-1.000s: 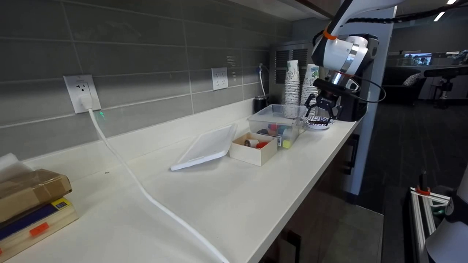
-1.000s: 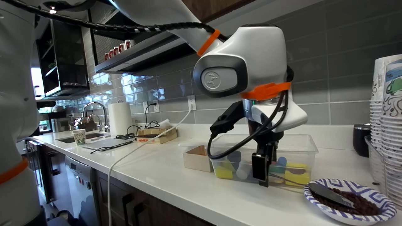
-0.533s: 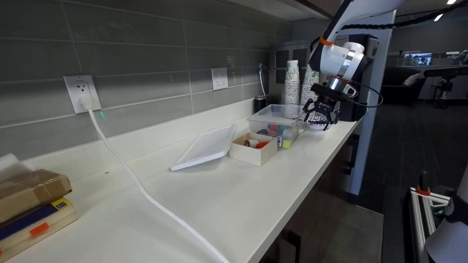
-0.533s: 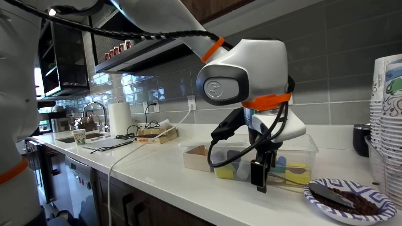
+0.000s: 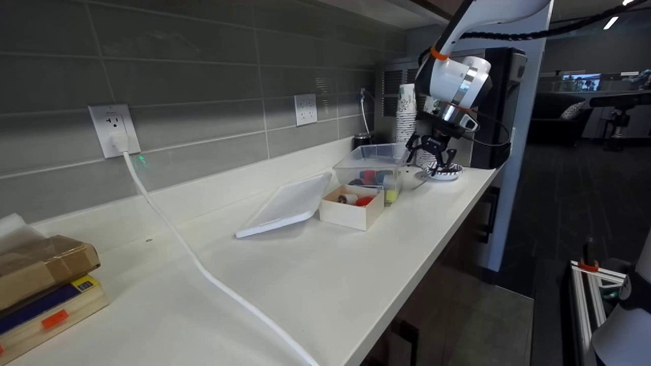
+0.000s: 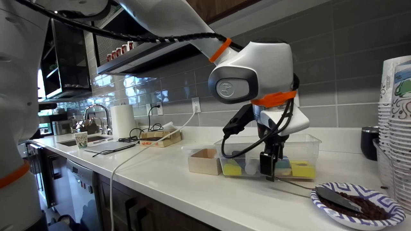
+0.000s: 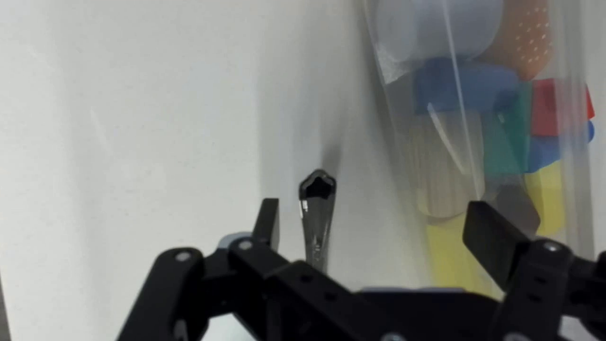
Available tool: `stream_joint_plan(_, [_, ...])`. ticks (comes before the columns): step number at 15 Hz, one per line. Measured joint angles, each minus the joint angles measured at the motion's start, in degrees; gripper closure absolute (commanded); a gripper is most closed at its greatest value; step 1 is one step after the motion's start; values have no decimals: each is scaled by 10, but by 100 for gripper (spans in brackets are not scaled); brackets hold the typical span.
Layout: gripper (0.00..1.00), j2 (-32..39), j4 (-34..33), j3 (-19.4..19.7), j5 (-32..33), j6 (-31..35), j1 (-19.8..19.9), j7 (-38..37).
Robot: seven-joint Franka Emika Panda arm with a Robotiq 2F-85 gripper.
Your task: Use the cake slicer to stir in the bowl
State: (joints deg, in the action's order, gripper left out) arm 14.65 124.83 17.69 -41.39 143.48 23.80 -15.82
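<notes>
The 2 fingers [image 7: 268,219] of the gripper [image 7: 374,221] stand wide apart; in the wrist view, the handle of the cake slicer [image 7: 318,218] shows between them, a gap on each side. The slicer's blade [image 6: 337,199] lies over brown pieces [image 6: 374,208] in the patterned bowl [image 6: 356,223] on the counter [image 6: 244,202]. Beside the gripper stands a clear box [image 6: 301,149] of coloured items [image 6: 301,169].

Stacked cups [image 6: 400,136], clear box [image 6: 303,152], perhaps a sofa [image 5: 549,121]

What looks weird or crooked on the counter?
The white lid-like panel slants up at one end instead of lying flat on the counter. Also, the white cord trails across and hangs over the front edge, where someone might snag it.
</notes>
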Motion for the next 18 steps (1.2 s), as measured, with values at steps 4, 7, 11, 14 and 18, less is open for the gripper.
stream_joint_plan(4, [0,12,-17,1,0,6,-5,-25])
stream_joint_plan(7, [0,15,-18,9,3,18,-5,-47])
stream_joint_plan(11, [0,15,-13,20,4,36,-5,-70])
stream_joint_plan(14, [0,20,-12,25,14,38,-5,-90])
stream_joint_plan(18, [0,38,-12,26,40,38,-11,-120])
